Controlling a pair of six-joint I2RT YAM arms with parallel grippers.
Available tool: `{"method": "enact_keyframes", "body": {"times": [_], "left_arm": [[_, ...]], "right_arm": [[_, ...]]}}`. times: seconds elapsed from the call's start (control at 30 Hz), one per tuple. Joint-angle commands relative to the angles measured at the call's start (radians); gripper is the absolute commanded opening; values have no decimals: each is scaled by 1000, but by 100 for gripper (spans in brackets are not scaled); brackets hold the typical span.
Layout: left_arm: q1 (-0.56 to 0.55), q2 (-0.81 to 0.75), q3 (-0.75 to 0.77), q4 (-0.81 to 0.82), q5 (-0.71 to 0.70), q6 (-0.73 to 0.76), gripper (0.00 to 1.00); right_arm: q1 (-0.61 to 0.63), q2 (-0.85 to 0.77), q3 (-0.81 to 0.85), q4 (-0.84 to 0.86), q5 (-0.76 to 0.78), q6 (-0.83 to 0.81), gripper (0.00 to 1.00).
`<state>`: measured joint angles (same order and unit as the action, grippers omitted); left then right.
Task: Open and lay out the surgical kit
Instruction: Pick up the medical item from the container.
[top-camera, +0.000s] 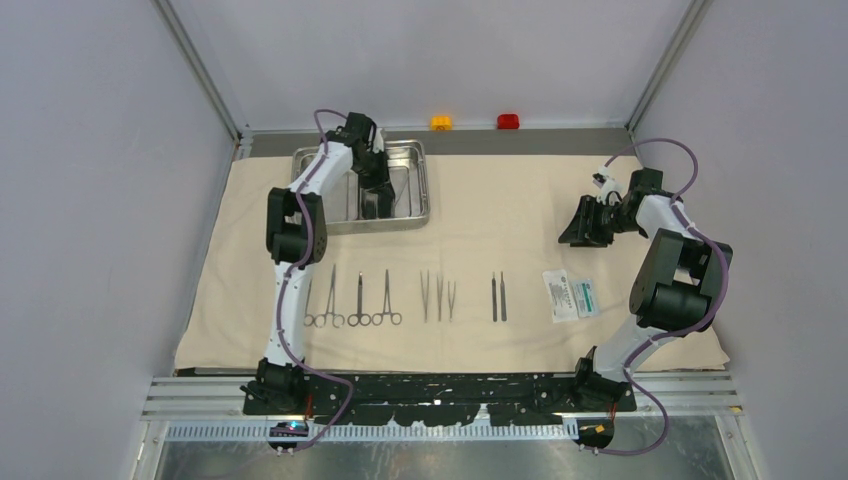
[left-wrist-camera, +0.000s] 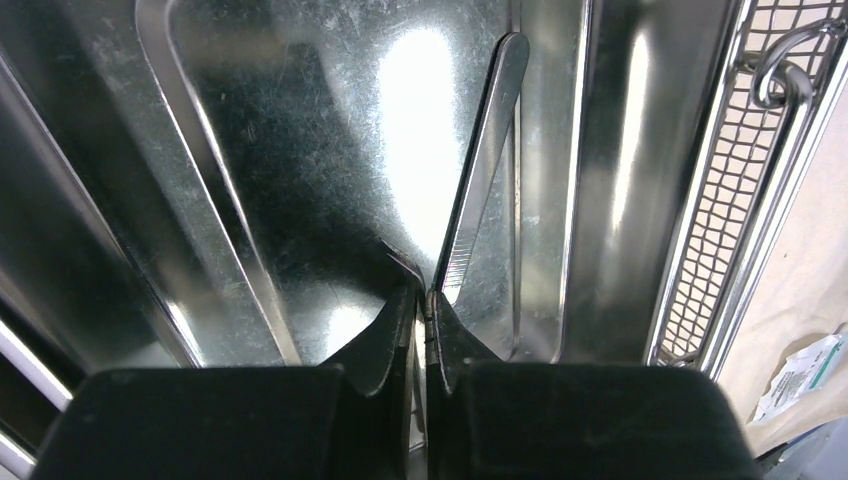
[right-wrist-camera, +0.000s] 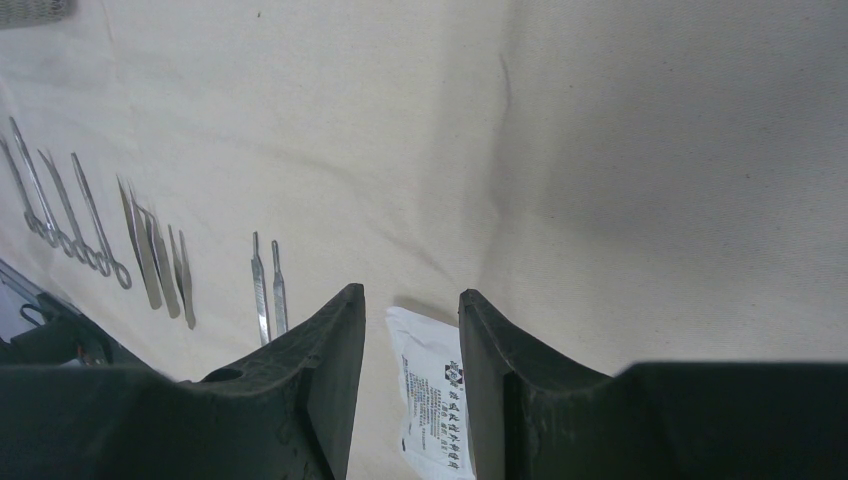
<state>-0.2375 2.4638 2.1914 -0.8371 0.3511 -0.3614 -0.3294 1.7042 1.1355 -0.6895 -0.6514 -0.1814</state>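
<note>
The beige cloth wrap (top-camera: 500, 200) lies spread flat over the table. On its back left stands the steel tray (top-camera: 421, 185). My left gripper (top-camera: 377, 205) reaches down into the tray, and in the left wrist view it (left-wrist-camera: 424, 295) is shut on a thin metal tool with a bent tip, beside a slim flat one lying on the tray floor. Along the front of the cloth lie four ring-handled instruments (top-camera: 355, 300), tweezers (top-camera: 437, 297), two thin straight tools (top-camera: 498, 297) and the white-and-green packet (top-camera: 572, 296). My right gripper (top-camera: 585, 228) hovers open over the cloth, with the packet (right-wrist-camera: 430, 390) below it.
An orange button (top-camera: 441, 122) and a red button (top-camera: 508, 121) sit on the ledge behind the cloth. A wire mesh with a loop handle forms the tray's outer right side. Grey walls close in the left, right and back sides.
</note>
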Motion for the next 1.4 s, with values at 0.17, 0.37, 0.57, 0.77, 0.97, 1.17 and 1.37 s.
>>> {"method": "enact_keyframes", "body": {"times": [0.17,0.37,0.57,0.77,0.97,1.17,1.37], "left_arm": [[41,-54,31,10,5,30,0],[56,-85,24,10,33,46,0],[71,-148,-21,54,59,72,0],[84,-192,-51,117,153,62,0],[84,-212,-59,129,186,60,0],[83,-247,-61,153,207,28,0],[55,-296,-29,104,132,-25,0]], "right_arm": [[-3,-34,30,3,-12,3,45],[-3,-45,28,5,-14,8,45],[-2,-68,21,28,-25,33,45],[3,-116,7,91,-109,107,45],[23,-141,13,123,-147,152,45],[75,-128,108,102,-165,168,45],[174,-128,188,137,-128,222,44]]}}
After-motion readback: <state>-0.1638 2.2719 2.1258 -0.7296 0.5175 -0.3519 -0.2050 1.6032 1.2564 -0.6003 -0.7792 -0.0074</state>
